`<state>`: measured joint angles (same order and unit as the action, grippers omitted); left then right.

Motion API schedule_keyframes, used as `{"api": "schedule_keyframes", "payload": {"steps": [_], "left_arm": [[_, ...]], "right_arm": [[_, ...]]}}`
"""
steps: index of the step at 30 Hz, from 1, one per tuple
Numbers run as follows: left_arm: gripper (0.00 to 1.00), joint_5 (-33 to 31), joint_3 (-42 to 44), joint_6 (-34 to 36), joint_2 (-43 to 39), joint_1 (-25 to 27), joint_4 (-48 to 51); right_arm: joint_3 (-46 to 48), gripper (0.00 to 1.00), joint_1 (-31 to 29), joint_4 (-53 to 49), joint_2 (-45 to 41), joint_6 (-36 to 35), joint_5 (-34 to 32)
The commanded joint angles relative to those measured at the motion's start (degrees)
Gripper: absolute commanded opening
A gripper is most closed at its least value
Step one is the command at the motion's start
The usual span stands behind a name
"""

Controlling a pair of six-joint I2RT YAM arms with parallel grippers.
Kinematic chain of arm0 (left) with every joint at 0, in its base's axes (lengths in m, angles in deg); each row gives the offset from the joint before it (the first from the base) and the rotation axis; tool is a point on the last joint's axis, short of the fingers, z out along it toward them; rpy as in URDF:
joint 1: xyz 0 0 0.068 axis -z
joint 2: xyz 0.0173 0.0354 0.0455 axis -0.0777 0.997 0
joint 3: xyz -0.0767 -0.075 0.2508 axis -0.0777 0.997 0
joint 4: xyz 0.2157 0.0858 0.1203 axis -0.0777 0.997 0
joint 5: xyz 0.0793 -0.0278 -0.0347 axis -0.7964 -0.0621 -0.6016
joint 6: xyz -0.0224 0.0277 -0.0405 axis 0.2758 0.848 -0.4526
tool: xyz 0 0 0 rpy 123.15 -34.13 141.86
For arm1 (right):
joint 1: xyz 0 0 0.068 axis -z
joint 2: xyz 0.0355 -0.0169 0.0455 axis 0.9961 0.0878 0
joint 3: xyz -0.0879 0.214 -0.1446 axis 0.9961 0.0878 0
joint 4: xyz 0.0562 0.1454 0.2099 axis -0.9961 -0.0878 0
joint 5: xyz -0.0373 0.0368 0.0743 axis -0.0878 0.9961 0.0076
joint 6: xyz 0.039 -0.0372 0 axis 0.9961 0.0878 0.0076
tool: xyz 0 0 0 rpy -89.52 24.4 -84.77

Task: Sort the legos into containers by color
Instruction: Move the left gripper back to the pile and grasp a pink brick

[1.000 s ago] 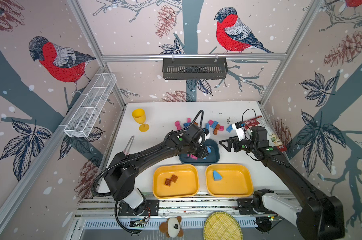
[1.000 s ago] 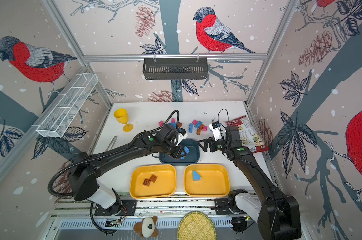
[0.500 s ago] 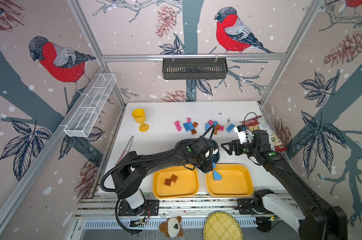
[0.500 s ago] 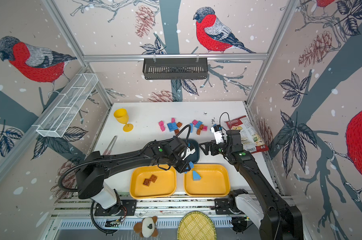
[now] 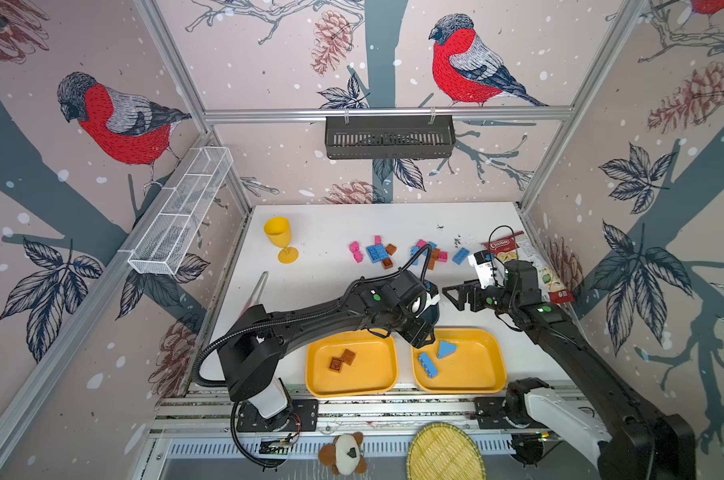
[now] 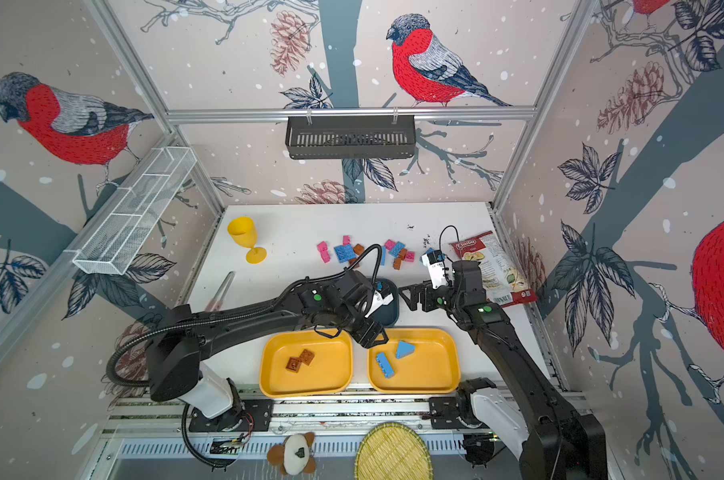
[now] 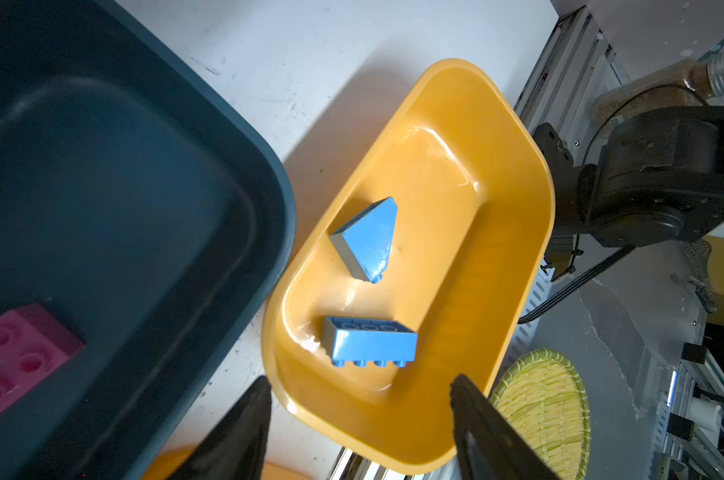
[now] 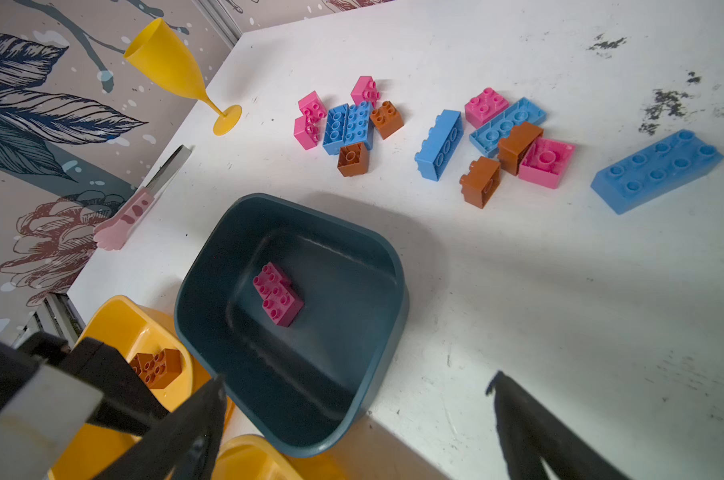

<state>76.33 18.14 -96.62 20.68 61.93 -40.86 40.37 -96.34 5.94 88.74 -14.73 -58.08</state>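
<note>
1. Our left gripper [image 7: 358, 386], parted and empty, hangs over the yellow tray [image 7: 514, 174] holding two blue legos [image 7: 370, 343].
2. Our right gripper [image 8: 356, 380] gapes wide, empty, near the teal tray [image 8: 376, 266].
3. We see loose legos [image 8: 439, 143] beyond.

trays: three; left yellow tray [image 5: 372, 374] and right yellow tray [image 5: 476, 365] at the near edge, dark teal tray [image 8: 352, 291] just behind them
pink bricks [image 8: 312, 106]: seven; five loose on the far half of the table [image 8: 518, 291], two in the dark teal tray
brown bricks [image 8: 480, 180]: six; four loose, two in the left yellow tray
blue bricks [image 8: 657, 170]: seven by my count; five loose, two of those pressed side by side and hard to separate; two in the right yellow tray, one a wedge
goblet [image 5: 279, 237]: one, far left
snack bag [image 5: 526, 257]: one, far right
pink-handled tool [image 8: 144, 195]: one, left edge
wall baskets: two; black basket [image 5: 389, 137], white wire basket [image 5: 181, 212]
woven plate [image 5: 445, 453]: one
stuffed toy [image 5: 343, 453]: one
</note>
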Motion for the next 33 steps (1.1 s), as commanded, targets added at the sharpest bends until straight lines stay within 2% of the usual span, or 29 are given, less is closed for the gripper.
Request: {"api": "schedule_keyframes", "payload": {"steps": [1, 5, 9, 12, 19, 25, 29, 33], "left_arm": [[0.70, -1.8, -1.1, 2.2, -1.4, -2.6, 2.7], [0.72, -5.1, -2.5, 3.6, -2.7, -7.4, 4.6], [0.72, -13.8, -4.2, 3.0, -2.6, -13.2, 6.4], [0.73, -17.4, -4.9, 2.0, -1.6, -18.9, 5.8], [0.72, -21.4, -10.4, -2.9, 4.8, -30.5, 2.5], [0.71, -25.0, -17.9, -5.1, 14.3, -34.4, 0.6], [0.69, -25.7, -23.3, -7.0, 20.8, -35.0, 1.6], [0.67, -26.1, -27.8, -2.1, 26.2, -35.1, 2.2]], "right_arm": [[0.1, 1.00, -0.2, 2.1, 0.6, 0.5, 0.8], [0.0, 1.00, -0.6, 3.3, 1.7, 0.7, 1.2], [-0.1, 0.99, -0.8, 4.6, 3.3, 0.7, 1.5], [-0.3, 1.00, -0.8, 5.7, 4.7, 0.8, 1.8], [-2.5, 0.99, -1.2, 7.8, 8.0, 1.0, 2.4], [-3.7, 1.00, -1.7, 8.5, 11.2, 0.6, 3.0], [-4.5, 1.00, -1.8, 8.7, 12.4, 0.3, 3.0], [-4.9, 1.00, -1.7, 9.2, 13.5, 0.1, 3.1]]}}
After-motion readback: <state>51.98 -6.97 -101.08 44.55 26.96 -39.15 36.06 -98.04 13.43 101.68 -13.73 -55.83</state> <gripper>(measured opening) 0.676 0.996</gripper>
